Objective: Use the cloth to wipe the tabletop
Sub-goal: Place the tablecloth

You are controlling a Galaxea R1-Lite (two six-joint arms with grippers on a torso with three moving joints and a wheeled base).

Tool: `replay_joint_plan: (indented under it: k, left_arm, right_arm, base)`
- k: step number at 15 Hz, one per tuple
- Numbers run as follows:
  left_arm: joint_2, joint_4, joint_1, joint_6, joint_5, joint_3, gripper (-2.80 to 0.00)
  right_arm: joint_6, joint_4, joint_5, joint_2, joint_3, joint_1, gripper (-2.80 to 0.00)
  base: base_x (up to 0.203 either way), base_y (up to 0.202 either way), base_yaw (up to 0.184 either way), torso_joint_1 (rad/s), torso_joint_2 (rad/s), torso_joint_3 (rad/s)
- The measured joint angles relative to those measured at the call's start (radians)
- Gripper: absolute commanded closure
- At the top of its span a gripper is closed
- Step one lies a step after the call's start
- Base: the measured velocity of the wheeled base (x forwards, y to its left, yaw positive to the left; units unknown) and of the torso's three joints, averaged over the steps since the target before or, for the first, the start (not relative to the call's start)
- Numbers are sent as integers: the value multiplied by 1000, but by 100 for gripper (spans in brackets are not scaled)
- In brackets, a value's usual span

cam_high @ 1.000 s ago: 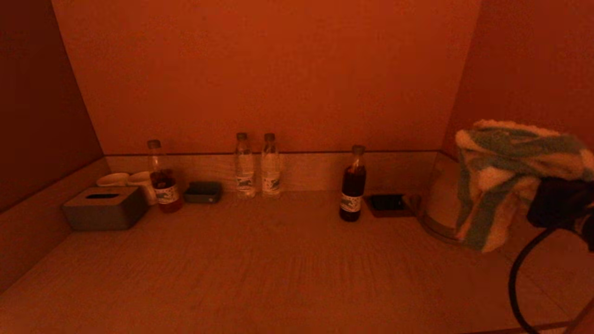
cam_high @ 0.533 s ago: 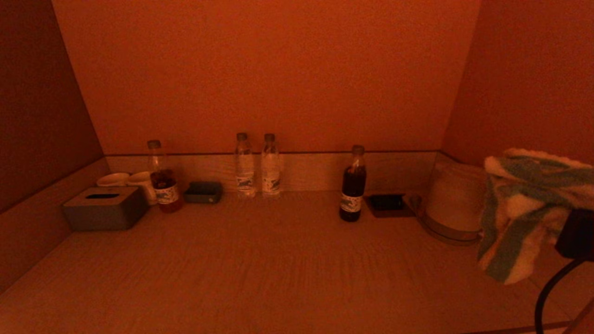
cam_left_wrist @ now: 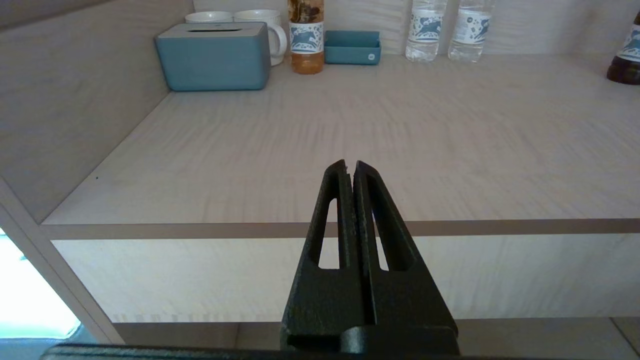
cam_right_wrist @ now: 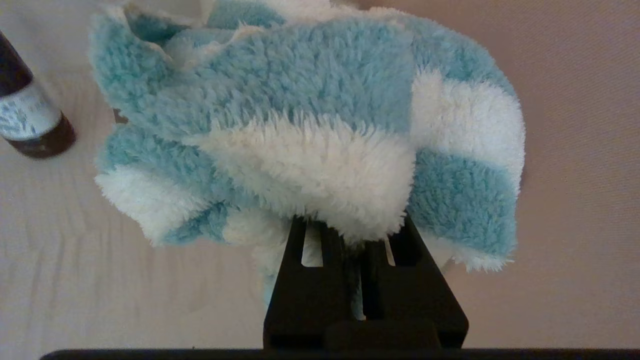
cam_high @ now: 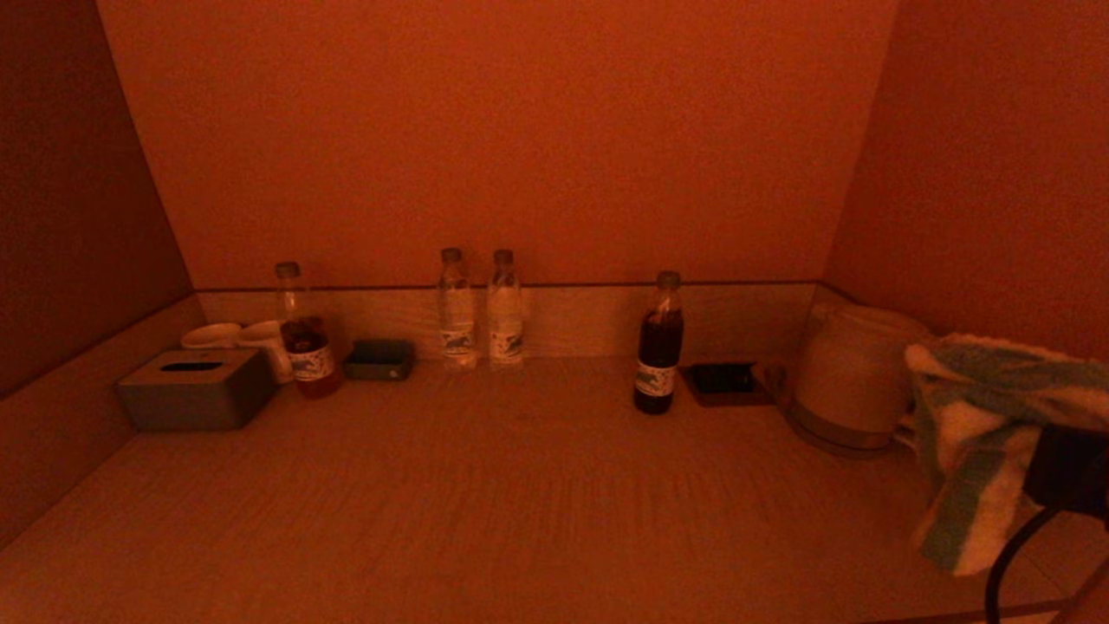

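- The blue-and-white striped cloth (cam_high: 979, 433) hangs above the tabletop (cam_high: 520, 503) at its 4 o'clock edge, beside the kettle (cam_high: 845, 381).
- Right gripper (cam_right_wrist: 361, 235): jaws clamped on the cloth.
- Left gripper (cam_left_wrist: 350, 167): jaws pressed together, empty, at the tabletop's front edge.

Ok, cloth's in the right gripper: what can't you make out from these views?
- Right gripper fingertips: buried in the cloth, right wrist view.
- Whether the cloth touches the tabletop: unclear in head view.
- Kettle: its right side is behind the cloth, head view.
- Bottle labels: too small.
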Motion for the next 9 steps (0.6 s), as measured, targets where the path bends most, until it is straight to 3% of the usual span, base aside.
replay_joint_plan:
  k: [9]
  left_arm:
    - [0,0,0,0,0,0,0]
  right_arm:
    - [70,-8,29,247,-69,-27,0]
  base:
    - [0,0,0,0,0,0]
